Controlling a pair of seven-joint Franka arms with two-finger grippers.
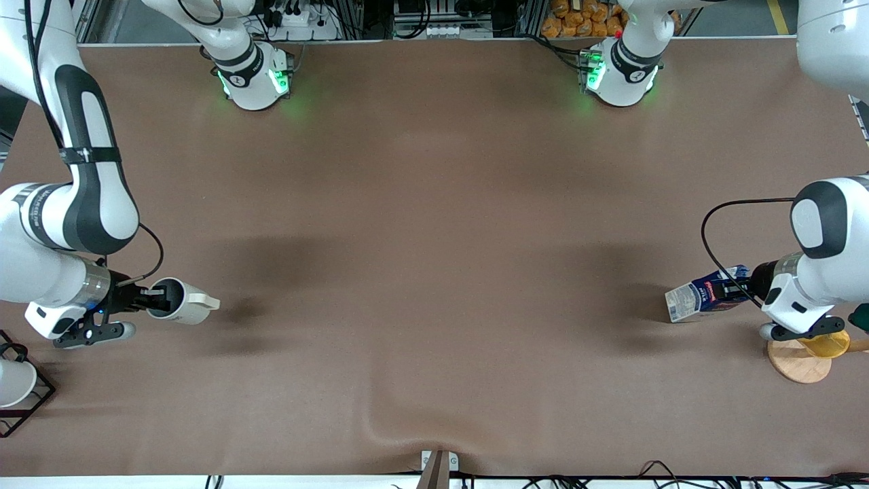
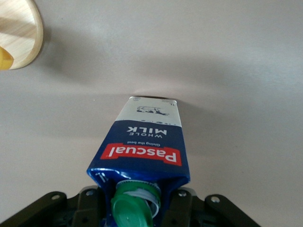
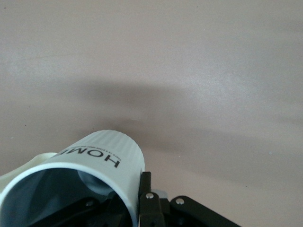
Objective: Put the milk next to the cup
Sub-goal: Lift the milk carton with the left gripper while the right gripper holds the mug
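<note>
The milk (image 1: 706, 295) is a dark-blue carton with a red label and whitish base. My left gripper (image 1: 745, 288) is shut on its gable top and holds it tilted over the table at the left arm's end. In the left wrist view the milk (image 2: 144, 142) points away from the camera, green cap nearest. The cup (image 1: 180, 301) is a grey-white mug. My right gripper (image 1: 155, 299) is shut on its rim, one finger inside, and holds it upright over the table at the right arm's end. In the right wrist view the cup (image 3: 94, 165) shows the word HOME.
A round wooden stand (image 1: 798, 360) with a yellow cup (image 1: 827, 344) sits just under the left arm's wrist, also seen in the left wrist view (image 2: 19, 40). A black wire rack (image 1: 27, 397) with a white cup (image 1: 13, 382) stands at the right arm's end.
</note>
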